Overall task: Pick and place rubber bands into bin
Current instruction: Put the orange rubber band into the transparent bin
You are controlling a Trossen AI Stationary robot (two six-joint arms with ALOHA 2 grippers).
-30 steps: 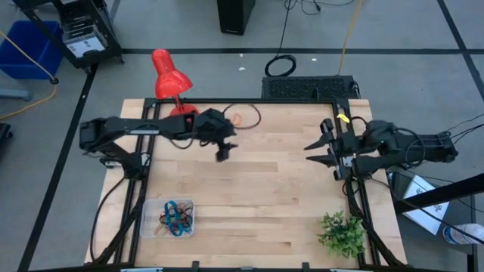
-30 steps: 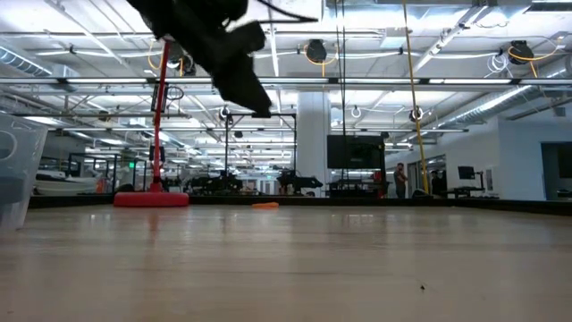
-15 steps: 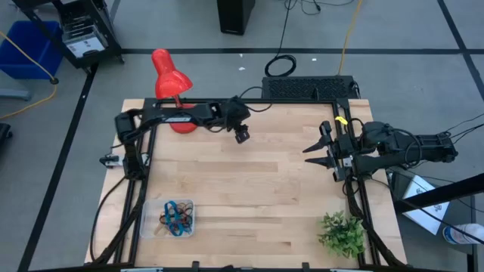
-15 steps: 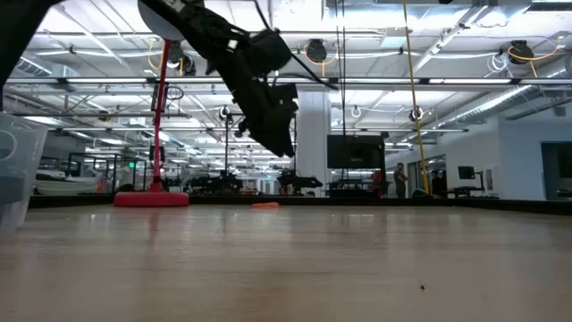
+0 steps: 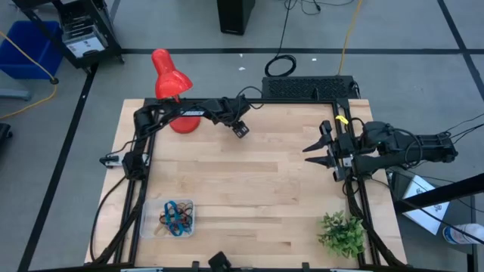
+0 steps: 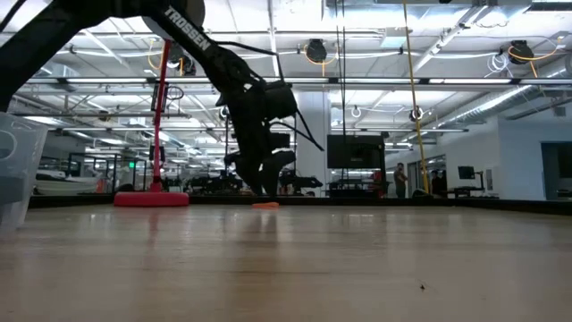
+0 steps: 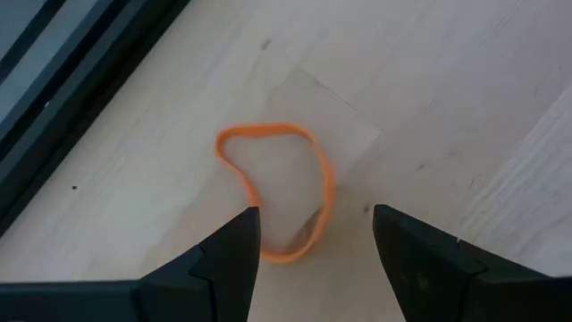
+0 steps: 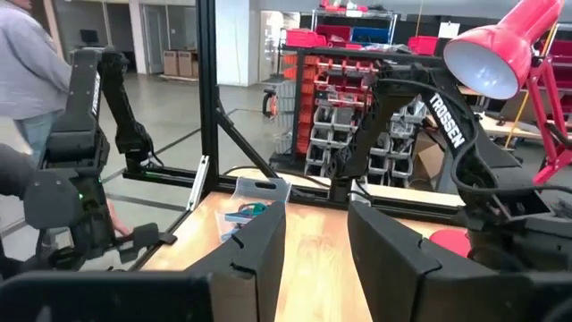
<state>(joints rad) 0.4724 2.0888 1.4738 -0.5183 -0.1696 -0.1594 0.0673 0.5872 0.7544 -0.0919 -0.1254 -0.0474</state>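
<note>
An orange rubber band (image 7: 277, 192) lies flat on the wood near the table's far edge, a small orange streak (image 6: 265, 205) in the low view. My left gripper (image 7: 313, 237) hangs just above it, pointing steeply down, open, touching nothing; in the high view the gripper (image 5: 240, 128) covers the band. The clear bin (image 5: 168, 217) stands at the near left with several coloured bands inside. My right gripper (image 5: 318, 153) waits open and level above the table's right side.
A red desk lamp (image 5: 170, 79) stands at the far left corner, its base close to my left arm. A small green plant (image 5: 342, 233) sits at the near right. A black frame rail (image 5: 302, 100) runs along the far edge. A person (image 8: 31, 72) stands beyond the table.
My left gripper has swung toward the table's far edge, come down, and tipped from slanting to steeply downward; it now hovers over the orange band. Its fingers have stayed open.
</note>
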